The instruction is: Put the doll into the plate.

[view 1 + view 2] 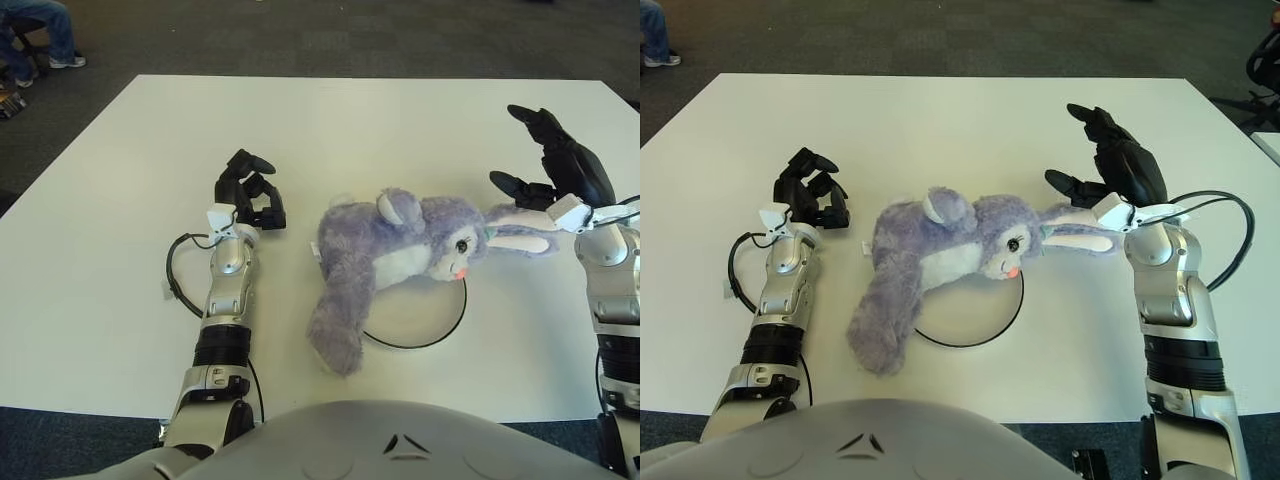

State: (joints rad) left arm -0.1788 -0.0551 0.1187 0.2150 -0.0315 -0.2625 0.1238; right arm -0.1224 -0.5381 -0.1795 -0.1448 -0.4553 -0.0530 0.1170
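A purple plush bunny doll (400,250) lies on its side across the white table, its head and chest over the round black-rimmed plate (440,330), one leg stretched down to the left of the plate. Its long ears point right. My right hand (545,160) is raised just right of the ears, fingers spread, holding nothing and clear of the doll. My left hand (250,195) shows left of the doll with fingers curled and nothing in them.
The white table (350,130) reaches to the back and both sides. A black cable loop (180,275) lies beside my left forearm. A seated person's legs (40,30) show on the floor at the far left.
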